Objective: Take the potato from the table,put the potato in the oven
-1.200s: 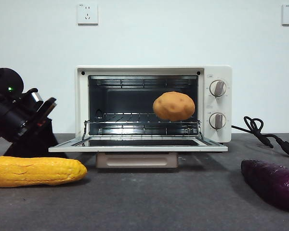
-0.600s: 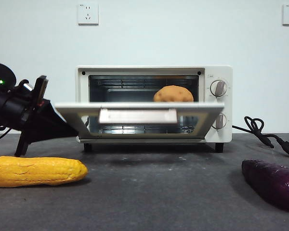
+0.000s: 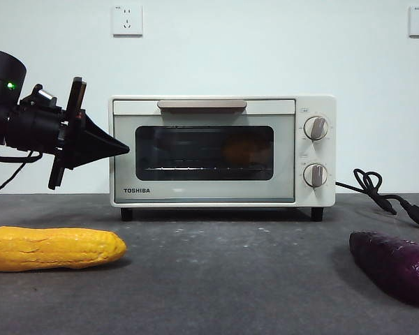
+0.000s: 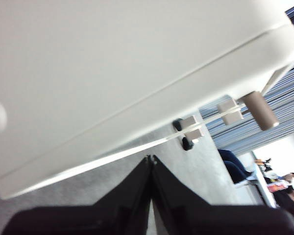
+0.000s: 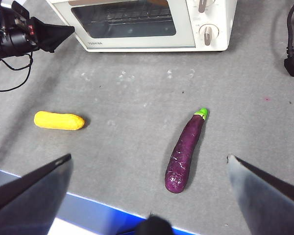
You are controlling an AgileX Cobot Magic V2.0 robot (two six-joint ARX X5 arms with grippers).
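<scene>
Sitting behind the shut oven (image 3: pixel 223 152) door, potato (image 3: pixel 246 149) looks delivered; left gripper (image 3: pixel 119 148) jaws pressed together, right gripper (image 5: pixel 149 169) jaws spread.

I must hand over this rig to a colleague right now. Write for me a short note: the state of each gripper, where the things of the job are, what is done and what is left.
Left gripper: shut, empty, its tip at the left side of the oven, about halfway up the door.
Right gripper: open, empty, waiting high above the table in front of the oven.
Potato: inside the oven on the rack, seen dimly through the glass, toward the right.
Oven door: shut.
Done: potato is in, door is closed.
Left: nothing seems to remain except drawing the left arm back.
</scene>
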